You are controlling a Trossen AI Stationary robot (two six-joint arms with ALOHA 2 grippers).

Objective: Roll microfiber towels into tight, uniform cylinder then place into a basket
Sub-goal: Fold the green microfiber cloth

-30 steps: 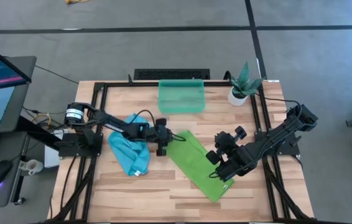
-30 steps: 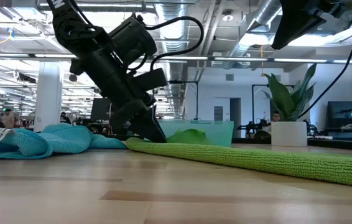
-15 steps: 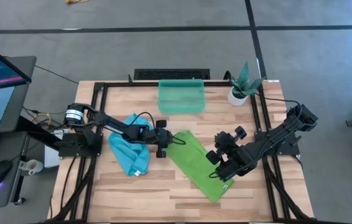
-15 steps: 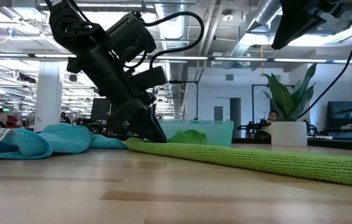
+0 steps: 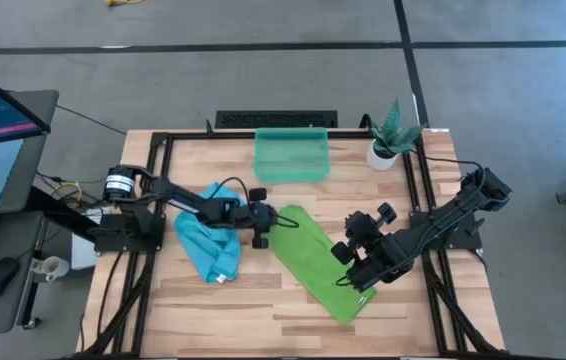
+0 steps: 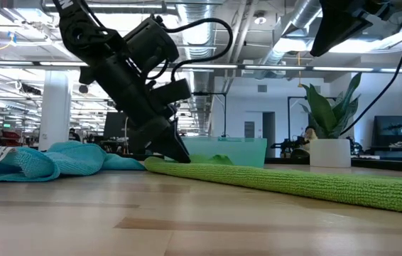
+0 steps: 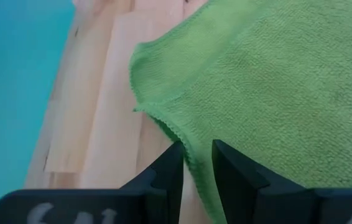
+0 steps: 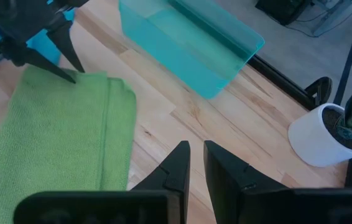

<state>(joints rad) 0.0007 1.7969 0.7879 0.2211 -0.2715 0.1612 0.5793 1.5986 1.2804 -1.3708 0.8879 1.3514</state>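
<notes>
The lime green towel (image 5: 319, 262) lies flat in a long slanting strip at the table's middle, one long side folded over (image 8: 119, 124). My left gripper (image 7: 196, 150) reaches in from the left and is part open at the towel's far-left end (image 5: 273, 228). The turquoise towel (image 5: 206, 245) lies crumpled on the table under the left arm. The teal basket (image 5: 291, 155) stands at the far middle. My right gripper (image 8: 196, 149) hangs high over the green towel's right side (image 5: 353, 258), a narrow gap between its fingers and nothing in it. My left gripper has the green towel's hemmed edge (image 7: 187, 149) between its two parted fingers, close to the far-left corner (image 7: 140, 74). The fingers slant down from the table's left, their tips at table height (image 6: 181, 158). The towel lies on the wood, slack.
A white pot with a green plant (image 5: 385, 148) stands at the far right corner. A black frame (image 5: 163, 140) runs round the tabletop. Bare wood shows at the near edge (image 5: 253, 310) and between towel and basket (image 8: 182, 112).
In the low view the small green hump of towel behind my left gripper has sunk a little. Both grippers have kept their places.
</notes>
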